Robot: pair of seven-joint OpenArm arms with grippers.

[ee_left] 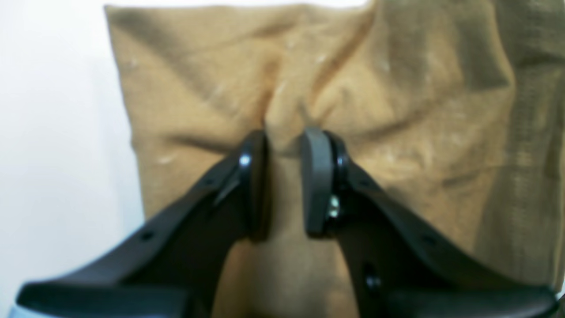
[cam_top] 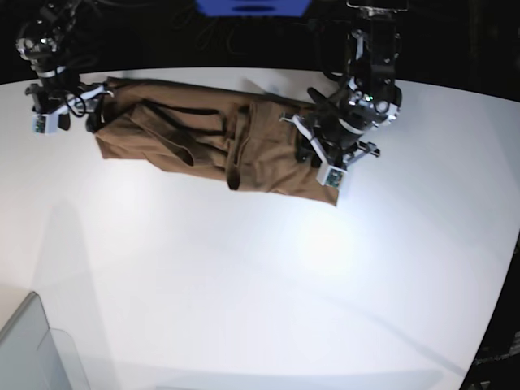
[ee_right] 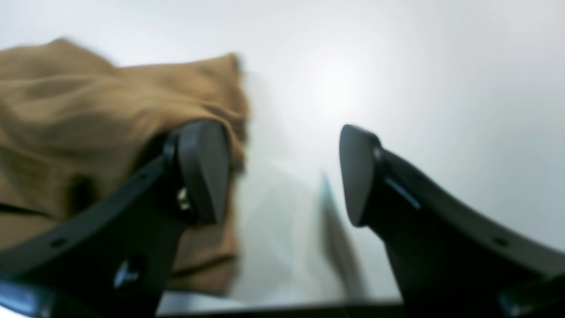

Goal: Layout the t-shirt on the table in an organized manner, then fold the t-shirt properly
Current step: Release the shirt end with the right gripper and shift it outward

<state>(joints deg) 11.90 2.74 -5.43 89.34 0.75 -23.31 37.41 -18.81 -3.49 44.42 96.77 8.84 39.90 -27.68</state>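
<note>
The t-shirt [cam_top: 215, 146] lies on the white table [cam_top: 268, 276], near the far edge. It is brown and plain. It is bunched into a long, wrinkled strip that runs from one arm to the other.

The left gripper [ee_left: 284, 145] is at one end of the strip, the end on the right side in the base view. Its two black fingers [ee_left: 315, 176] stand close together, and a ridge of brown cloth is pinched up between them. Creases in the shirt run out from that pinch. So this gripper has hold of the t-shirt.

The right gripper [ee_right: 284, 172] is at the other end of the strip, on the left side in the base view. Its fingers [ee_right: 203, 172] stand wide apart with only white table showing between them. It holds nothing. The shirt's edge lies just beside and behind one finger, off to the side of the gap. This view is blurry.

A clear grey bin corner [cam_top: 36, 349] sits at the near edge of the table, well apart from the shirt.
</note>
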